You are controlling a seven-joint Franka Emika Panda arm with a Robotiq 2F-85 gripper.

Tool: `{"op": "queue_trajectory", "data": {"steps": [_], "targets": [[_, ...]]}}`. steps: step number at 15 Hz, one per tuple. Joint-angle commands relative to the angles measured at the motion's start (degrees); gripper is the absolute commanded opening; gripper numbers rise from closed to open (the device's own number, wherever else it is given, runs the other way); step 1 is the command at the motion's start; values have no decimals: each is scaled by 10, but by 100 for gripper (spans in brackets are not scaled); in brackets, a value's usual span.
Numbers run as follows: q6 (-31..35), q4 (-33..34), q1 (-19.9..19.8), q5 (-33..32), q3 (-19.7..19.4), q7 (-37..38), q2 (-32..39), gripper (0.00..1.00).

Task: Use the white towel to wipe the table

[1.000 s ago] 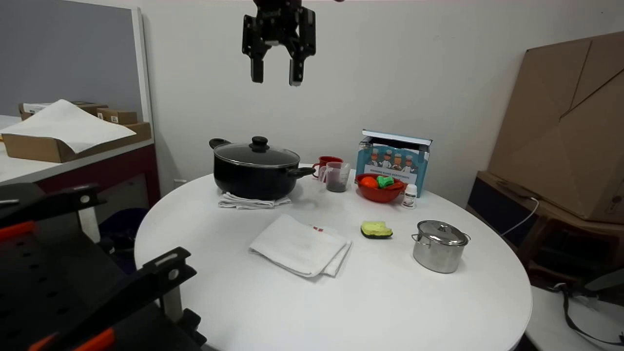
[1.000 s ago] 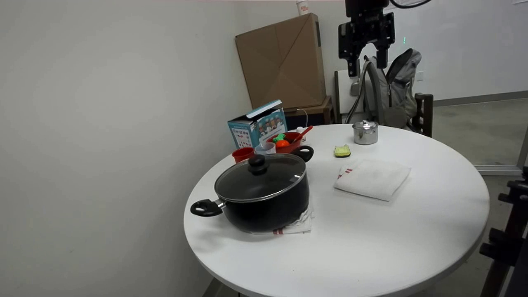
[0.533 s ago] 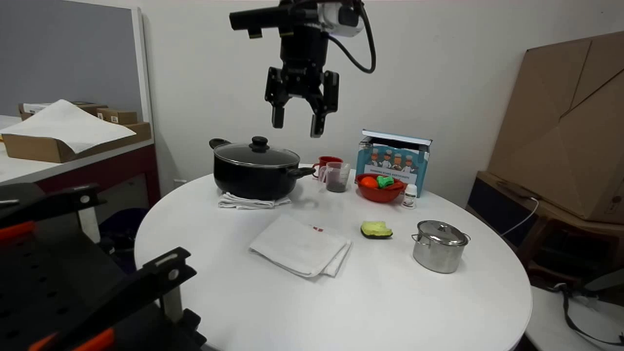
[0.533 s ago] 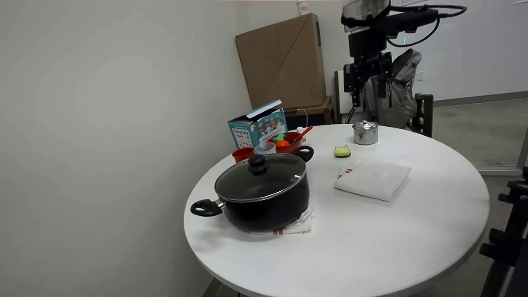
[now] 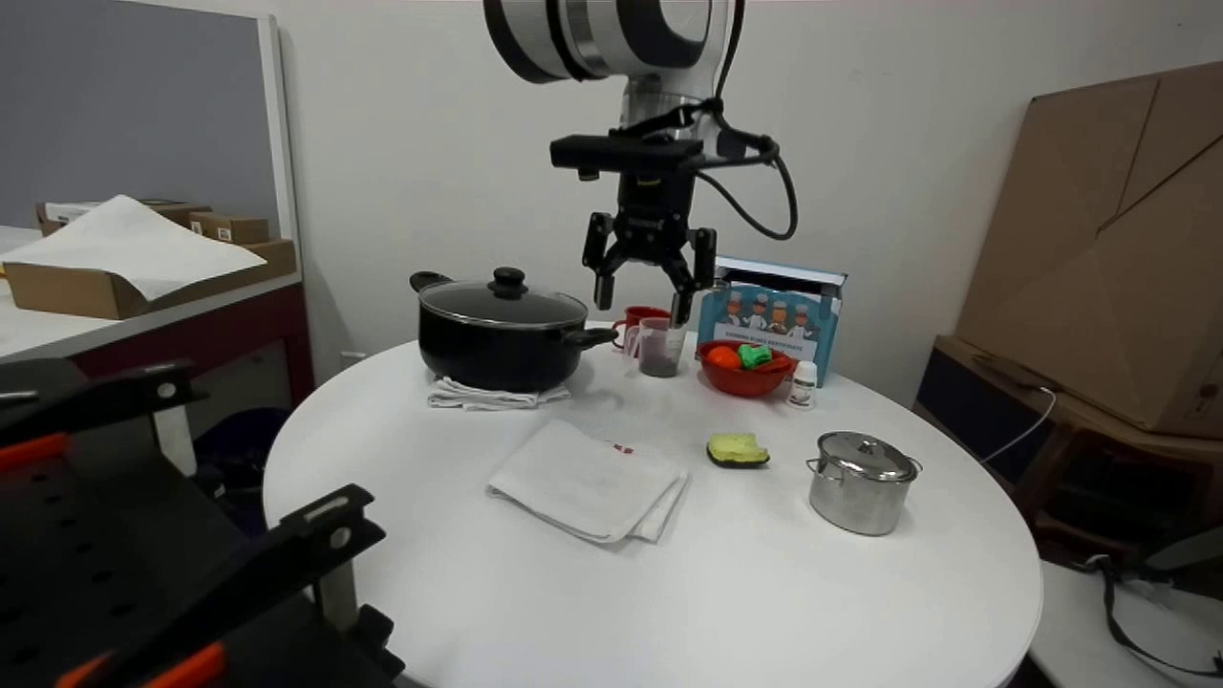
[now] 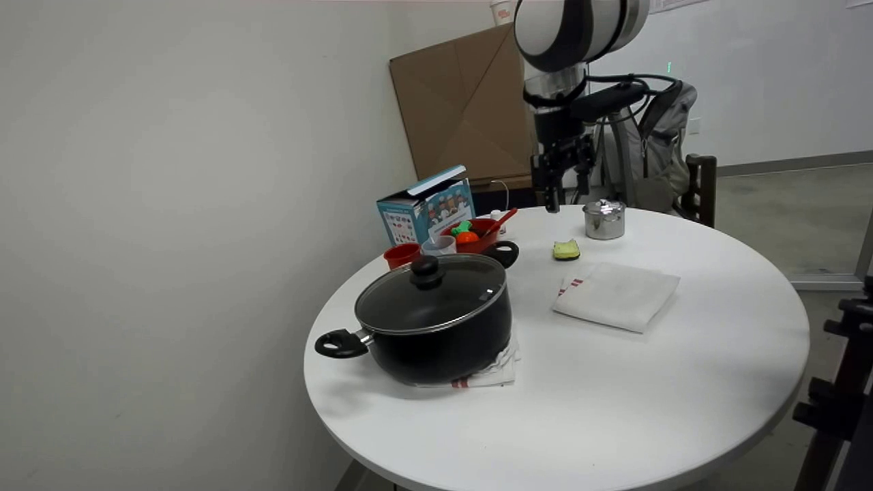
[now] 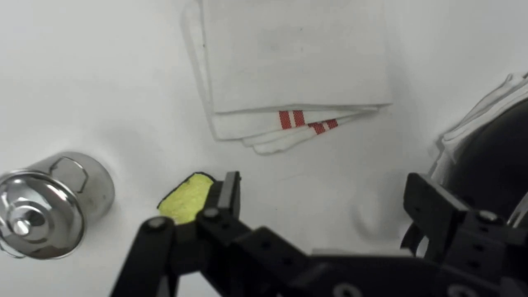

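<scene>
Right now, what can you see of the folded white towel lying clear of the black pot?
The towel looks like white cloth, folded into a flat, roughly four-sided pad. In the wrist view, its layers fan along one edge, showing paired red stripes. It lies on the table, apart from the nearby sponge, and nothing else seems to touch it.

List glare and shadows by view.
In the wrist view, glare on the silver pot, soft shadows edging the white towel; in an exterior view, a glint on the glass lid; in both exterior views, shadow beside the black pot.
</scene>
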Motion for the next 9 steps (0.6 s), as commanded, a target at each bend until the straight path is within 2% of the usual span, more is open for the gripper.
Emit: {"op": "queue_trajectory", "data": {"steps": [1, 4, 6, 9], "targets": [[-31, 116, 1, 0, 18, -31, 105, 100], [-42, 150, 10, -3, 30, -39, 150, 100], [-43, 150, 13, -5, 39, -53, 160, 100], [-39, 125, 25, -21, 32, -59, 154, 100]]}}
